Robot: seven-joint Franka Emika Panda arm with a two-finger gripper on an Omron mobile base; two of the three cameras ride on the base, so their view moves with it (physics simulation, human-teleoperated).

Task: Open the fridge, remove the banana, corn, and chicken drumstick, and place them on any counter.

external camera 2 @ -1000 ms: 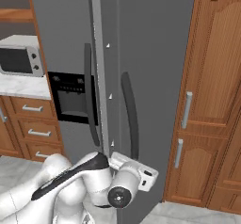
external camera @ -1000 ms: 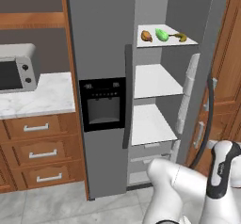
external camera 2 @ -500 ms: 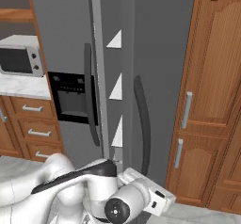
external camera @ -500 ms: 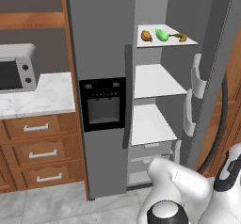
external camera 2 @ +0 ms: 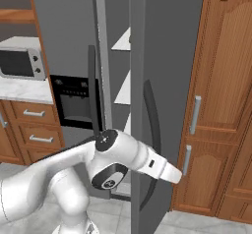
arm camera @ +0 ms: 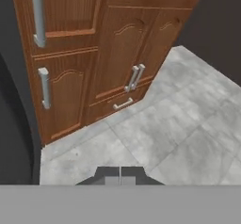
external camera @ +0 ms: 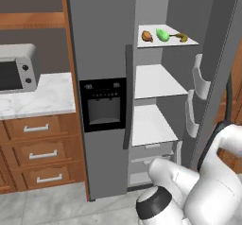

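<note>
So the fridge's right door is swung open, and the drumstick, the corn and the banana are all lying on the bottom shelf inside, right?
Not quite. The fridge's right door is open, but the chicken drumstick, the corn and the banana lie together on the top shelf, not the bottom one. The left base view shows it.

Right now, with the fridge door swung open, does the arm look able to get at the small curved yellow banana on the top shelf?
Probably yes: the small curved yellow banana lies at the shelf's open front with nothing before it, though the arm is low, beside the grey fridge door, and must rise.
</note>
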